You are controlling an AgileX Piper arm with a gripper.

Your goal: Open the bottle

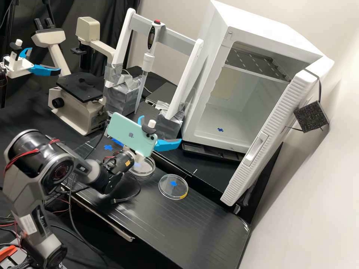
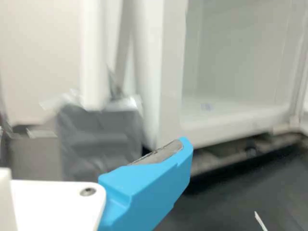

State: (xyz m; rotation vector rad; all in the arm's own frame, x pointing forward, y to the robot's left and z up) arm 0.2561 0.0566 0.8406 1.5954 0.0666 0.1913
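End effector (image 1: 160, 129) wide open mid-frame, nothing held. Likely target: clear round dish (image 1: 173, 188), flat on surface (image 1: 187, 224) below centre. Probably light, stiff, slick, crackable; pinch upper rim across opposite sides, softly.

Dishes (image 1: 169, 191) on bench (image 1: 194, 229), microscope (image 1: 76, 112) left of cabinet (image 1: 212, 46)

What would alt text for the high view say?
A dark grey robot arm, its blue-fingered tool open, is poised over a black bench near two clear round dishes. Behind stand an open white cabinet, a pipette and a microscope.
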